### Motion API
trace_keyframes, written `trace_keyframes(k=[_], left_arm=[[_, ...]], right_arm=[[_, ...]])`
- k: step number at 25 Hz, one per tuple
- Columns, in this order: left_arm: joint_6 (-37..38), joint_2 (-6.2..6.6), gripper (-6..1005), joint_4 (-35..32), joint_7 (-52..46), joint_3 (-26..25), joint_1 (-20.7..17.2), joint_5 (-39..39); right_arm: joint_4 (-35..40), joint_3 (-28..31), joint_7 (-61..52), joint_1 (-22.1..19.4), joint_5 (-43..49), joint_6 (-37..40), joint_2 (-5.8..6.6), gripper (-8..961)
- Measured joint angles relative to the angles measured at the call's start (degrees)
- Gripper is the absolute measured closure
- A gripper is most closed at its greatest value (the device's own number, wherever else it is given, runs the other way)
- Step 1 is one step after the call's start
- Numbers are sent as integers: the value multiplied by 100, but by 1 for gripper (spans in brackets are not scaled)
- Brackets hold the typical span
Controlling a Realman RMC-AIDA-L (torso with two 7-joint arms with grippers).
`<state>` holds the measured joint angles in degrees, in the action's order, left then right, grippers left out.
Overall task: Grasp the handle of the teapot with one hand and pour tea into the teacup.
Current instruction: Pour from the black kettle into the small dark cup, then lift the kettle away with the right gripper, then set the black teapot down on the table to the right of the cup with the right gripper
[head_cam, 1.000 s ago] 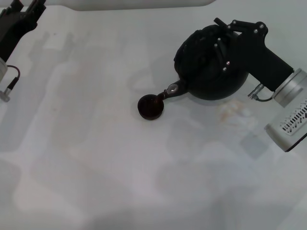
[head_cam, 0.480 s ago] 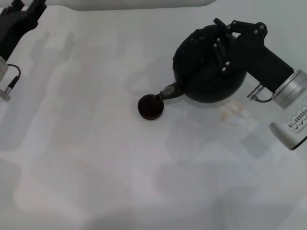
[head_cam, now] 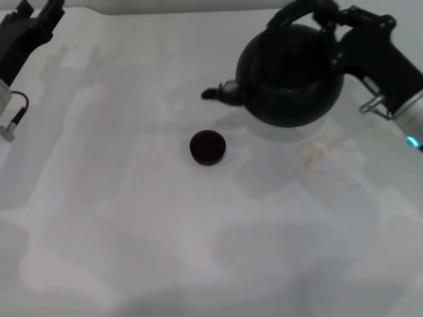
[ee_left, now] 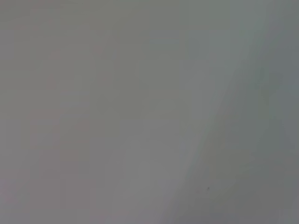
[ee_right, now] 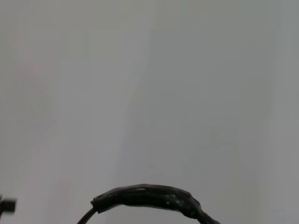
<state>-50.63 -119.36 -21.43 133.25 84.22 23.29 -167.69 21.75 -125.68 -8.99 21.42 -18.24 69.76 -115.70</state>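
Note:
The black teapot (head_cam: 291,76) hangs upright at the far right of the white table, its short spout (head_cam: 217,93) pointing left, behind and above the teacup. My right gripper (head_cam: 330,16) is shut on the arched black handle (head_cam: 296,14) at the top of the pot. In the right wrist view the wrapped handle (ee_right: 145,198) shows against the table. The small dark teacup (head_cam: 207,146) stands alone near the table's middle, apart from the spout. My left gripper (head_cam: 36,13) is parked at the far left corner, open and empty.
A faint yellowish stain (head_cam: 325,150) marks the table (head_cam: 132,218) just in front of the teapot. The left arm's cable and silver cuff (head_cam: 12,115) lie at the left edge. The left wrist view shows only bare grey surface.
The teapot was tilted with its spout over the teacup. It has swung back upright and moved away from the cup, toward the far side. The right arm rose with it.

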Motion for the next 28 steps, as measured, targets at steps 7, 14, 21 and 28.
trace_keyframes(k=[7,14,21,28], left_arm=[[-129,1,286,82,49,6,0,0],[-117,9,285,88,52,-5,11,0],[-117,3,286,161,52,12,61,0],[-124,0,284,218,53,15,64,0]], right_arm=[[-789,8,-1053,-256,-153,901,16,842],[-1088,-56,-1523,-652,-131,1014,19,842],[-1065,-321,-1481,-691,-103,1000,1,843],[-1049,-287,-1350,-611,-145,545,-14,843]])
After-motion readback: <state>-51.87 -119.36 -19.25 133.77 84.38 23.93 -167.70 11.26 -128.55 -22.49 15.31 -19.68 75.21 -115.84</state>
